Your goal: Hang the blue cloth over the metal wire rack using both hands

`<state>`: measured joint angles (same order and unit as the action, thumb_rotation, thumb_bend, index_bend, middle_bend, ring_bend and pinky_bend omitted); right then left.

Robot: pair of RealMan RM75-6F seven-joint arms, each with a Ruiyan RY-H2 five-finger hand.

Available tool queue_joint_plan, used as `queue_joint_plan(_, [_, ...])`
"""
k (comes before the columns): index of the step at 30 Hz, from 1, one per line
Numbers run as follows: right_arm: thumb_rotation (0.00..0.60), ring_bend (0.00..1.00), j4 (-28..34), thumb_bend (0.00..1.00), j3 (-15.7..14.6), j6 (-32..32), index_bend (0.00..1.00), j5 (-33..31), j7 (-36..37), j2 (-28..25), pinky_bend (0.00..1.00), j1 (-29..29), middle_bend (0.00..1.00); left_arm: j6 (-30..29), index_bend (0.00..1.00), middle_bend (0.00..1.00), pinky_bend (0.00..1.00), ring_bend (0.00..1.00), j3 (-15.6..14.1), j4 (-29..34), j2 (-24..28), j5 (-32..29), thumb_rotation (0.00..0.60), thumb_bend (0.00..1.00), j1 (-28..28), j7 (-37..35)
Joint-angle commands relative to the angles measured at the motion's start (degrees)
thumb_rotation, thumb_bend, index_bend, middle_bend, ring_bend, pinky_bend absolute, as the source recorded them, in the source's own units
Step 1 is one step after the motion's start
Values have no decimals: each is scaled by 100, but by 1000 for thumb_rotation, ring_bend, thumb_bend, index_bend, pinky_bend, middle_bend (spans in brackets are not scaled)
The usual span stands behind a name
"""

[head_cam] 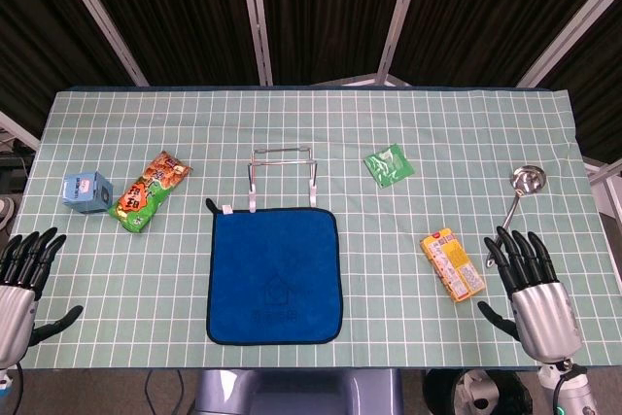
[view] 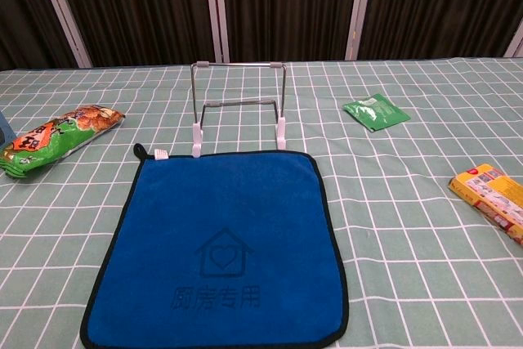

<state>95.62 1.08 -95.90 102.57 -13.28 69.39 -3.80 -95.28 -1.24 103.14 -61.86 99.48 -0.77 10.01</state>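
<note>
We find a table under a green checked tablecloth (head_cam: pixel 466 133), set before dark panels with pale diagonal struts. One blue cloth (head_cam: pixel 274 275) lies flat near the front edge at centre, square, black-bound, with a house emblem and a small hanging loop at its far left corner. One metal wire rack (head_cam: pixel 283 177) stands upright just behind it, its feet at the cloth's far edge. We count one blue box (head_cam: pixel 85 191), one green snack bag (head_cam: pixel 151 190), one green sachet (head_cam: pixel 390 164), one yellow packet (head_cam: pixel 453 263) and one ladle (head_cam: pixel 518 195). The left hand (head_cam: pixel 21 284) and right hand (head_cam: pixel 532 284) rest at the table's ends, fingers spread, holding nothing.
</note>
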Motion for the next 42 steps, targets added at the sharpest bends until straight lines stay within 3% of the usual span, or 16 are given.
queue_joint_plan(1, [600, 0, 13, 0, -10, 33, 0, 13, -17, -10, 0, -4, 0, 3, 0, 0, 0, 0, -3, 5, -1, -1, 600, 0, -3, -3])
queue_joint_plan(7, [600, 0, -37, 0, -59, 333, 0, 57, 189, 38, 0, -163, 0, 148, 0, 0, 0, 0, 14, -11, -8, -142, 600, 0, 37, -25])
queue_joint_plan(10, [600, 0, -87, 0, -38, 775, 0, 113, 356, 77, 0, -465, 0, 249, 0, 0, 0, 0, 51, -22, -36, -254, 600, 0, 80, -14])
queue_joint_plan(18, [600, 0, -276, 4, 200, 2538, 0, 558, 1265, 416, 0, -2027, 0, 463, 0, 0, 0, 0, 217, -83, -150, -602, 600, 0, 199, 108])
queue_joint_plan(25, [600, 0, -569, 132, 483, 3693, 0, 717, 1628, 896, 0, -3232, 0, 723, 0, 0, 0, 0, 332, -196, -330, -1015, 600, 0, 297, 427])
queue_joint_plan(33, [600, 0, -1350, 244, 468, 4269, 0, 922, 1370, 1506, 0, -3943, 0, 845, 0, 0, 0, 0, 384, -285, -469, -1231, 600, 0, 352, 645])
queue_joint_plan(42, [600, 0, -2433, 276, 216, 4181, 0, 1173, 1228, 2044, 0, -4293, 0, 967, 0, 0, 0, 0, 422, -356, -579, -1403, 600, 0, 424, 811])
